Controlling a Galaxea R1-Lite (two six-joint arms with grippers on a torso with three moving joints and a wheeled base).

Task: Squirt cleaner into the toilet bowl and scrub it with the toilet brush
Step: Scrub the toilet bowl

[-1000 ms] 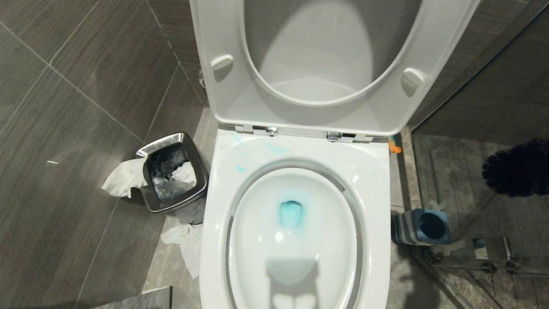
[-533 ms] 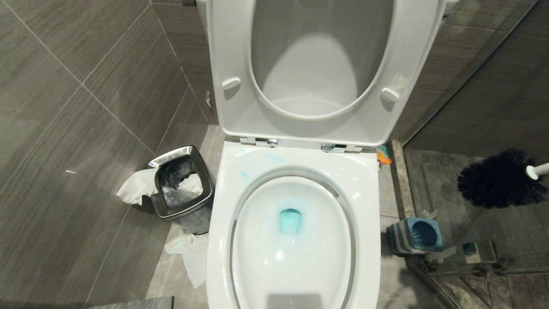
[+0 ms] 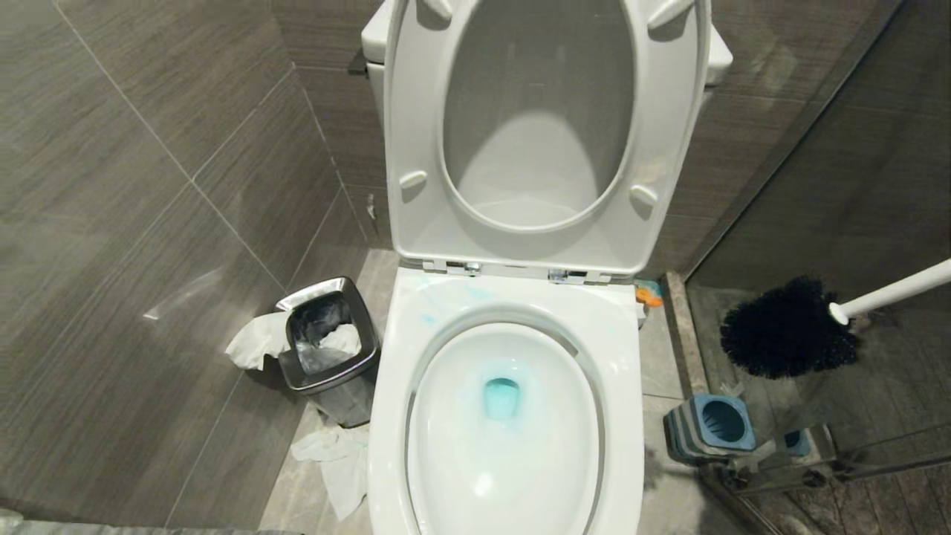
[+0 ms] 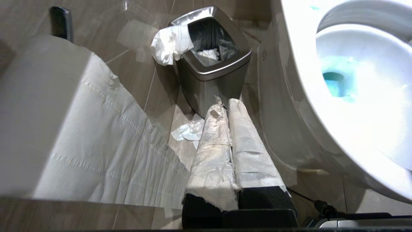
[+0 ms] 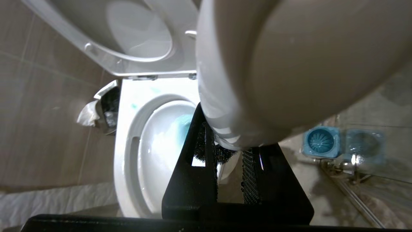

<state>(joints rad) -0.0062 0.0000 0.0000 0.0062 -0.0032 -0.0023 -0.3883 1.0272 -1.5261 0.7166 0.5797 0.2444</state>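
Note:
The toilet bowl (image 3: 617,349) stands in the middle with seat and lid raised. Blue cleaner (image 3: 501,397) tints the water, and pale smears mark the back rim (image 3: 427,319). To the right, the toilet brush hangs in the air above the floor, black bristle head (image 3: 787,327) level with the bowl's rim and white handle (image 3: 891,291) running off the right edge. My right gripper (image 5: 228,141) is shut on the handle's thin shaft, with the bristles (image 5: 201,145) showing past its fingers. My left gripper (image 4: 225,103), wrapped in white paper, is shut and parked low beside the bowl (image 4: 289,96).
A grey-and-blue brush holder (image 3: 709,427) sits on the floor right of the bowl, by a glass partition's frame (image 3: 817,464). A steel waste bin (image 3: 327,345) with tissue hanging out stands on the left, and crumpled tissue (image 3: 334,457) lies on the floor. A toilet paper roll (image 4: 42,112) hangs beside my left arm.
The whole head view has shifted, showing the toilet from farther back and more of the raised lid. The brush has moved left toward the bowl, and its white handle now shows.

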